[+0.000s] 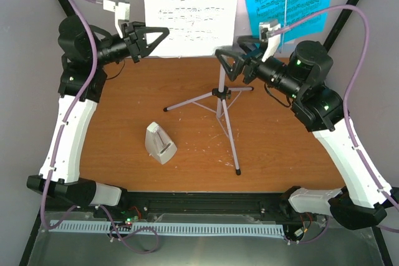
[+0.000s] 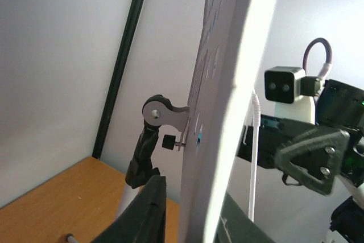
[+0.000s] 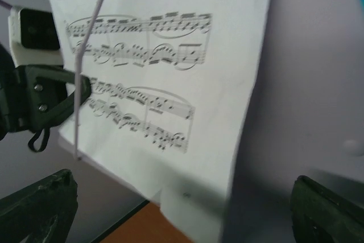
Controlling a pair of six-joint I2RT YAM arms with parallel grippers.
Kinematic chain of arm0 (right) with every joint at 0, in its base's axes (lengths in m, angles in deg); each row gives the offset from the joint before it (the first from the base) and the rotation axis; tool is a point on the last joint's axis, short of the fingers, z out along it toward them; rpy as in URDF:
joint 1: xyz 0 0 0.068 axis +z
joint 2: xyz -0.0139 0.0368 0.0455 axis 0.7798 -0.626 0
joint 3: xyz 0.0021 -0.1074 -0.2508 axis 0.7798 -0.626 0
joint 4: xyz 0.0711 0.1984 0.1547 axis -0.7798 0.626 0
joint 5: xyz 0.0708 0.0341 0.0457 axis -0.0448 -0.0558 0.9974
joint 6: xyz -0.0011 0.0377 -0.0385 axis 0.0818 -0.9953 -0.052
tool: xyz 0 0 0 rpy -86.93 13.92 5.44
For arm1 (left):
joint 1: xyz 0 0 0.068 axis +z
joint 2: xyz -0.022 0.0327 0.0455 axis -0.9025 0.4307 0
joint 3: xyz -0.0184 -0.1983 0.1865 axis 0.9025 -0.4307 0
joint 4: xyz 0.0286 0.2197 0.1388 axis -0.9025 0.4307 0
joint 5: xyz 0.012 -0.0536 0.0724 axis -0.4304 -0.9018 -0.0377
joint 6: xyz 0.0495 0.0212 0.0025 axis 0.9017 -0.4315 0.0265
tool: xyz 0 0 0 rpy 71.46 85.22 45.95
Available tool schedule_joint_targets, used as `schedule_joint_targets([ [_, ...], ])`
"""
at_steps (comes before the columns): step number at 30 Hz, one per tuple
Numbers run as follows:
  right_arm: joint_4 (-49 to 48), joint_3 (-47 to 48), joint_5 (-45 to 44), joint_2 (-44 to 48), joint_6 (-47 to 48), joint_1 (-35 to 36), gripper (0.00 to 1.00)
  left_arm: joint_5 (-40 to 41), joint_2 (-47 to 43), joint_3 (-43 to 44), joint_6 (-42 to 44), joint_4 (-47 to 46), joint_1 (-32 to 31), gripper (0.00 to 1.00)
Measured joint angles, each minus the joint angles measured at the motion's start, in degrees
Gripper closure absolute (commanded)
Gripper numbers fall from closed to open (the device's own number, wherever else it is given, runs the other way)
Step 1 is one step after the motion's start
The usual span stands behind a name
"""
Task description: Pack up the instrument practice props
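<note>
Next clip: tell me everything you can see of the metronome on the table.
The metronome is a small white pyramid-shaped body, plastic by its look, with a paler front face. It rests on the brown wooden table, left of the music stand's tripod legs and towards the near edge. It looks tilted or lying over, though the top view cannot settle that. Nothing but the table touches it.

Music stand (image 1: 219, 95) upright on tripod, white page (image 1: 187, 10) and blue page (image 1: 287, 1) on it; pyramid metronome (image 1: 160, 144) beside legs

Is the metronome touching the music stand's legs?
No, the metronome sits apart from the music stand, with a clear gap to its nearest leg.
</note>
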Motion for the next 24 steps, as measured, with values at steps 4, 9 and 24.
schedule_joint_targets([
  [4, 0.1, 1.9, -0.2, -1.3, -1.4, -3.0, 0.00, -0.9, -0.8, -2.4, 0.6, -1.1, 0.0, 0.97],
  [9, 0.1, 2.3, 2.2, -2.4, -3.5, -6.9, 0.00, -1.4, -3.4, -7.0, 1.7, -5.2, -0.2, 1.00],
  [24, -5.3, 1.0, 13.0, -2.8, -8.8, -10.9, 0.02, -0.9, -8.0, -18.1, 1.7, -13.6, -0.6, 1.00],
])
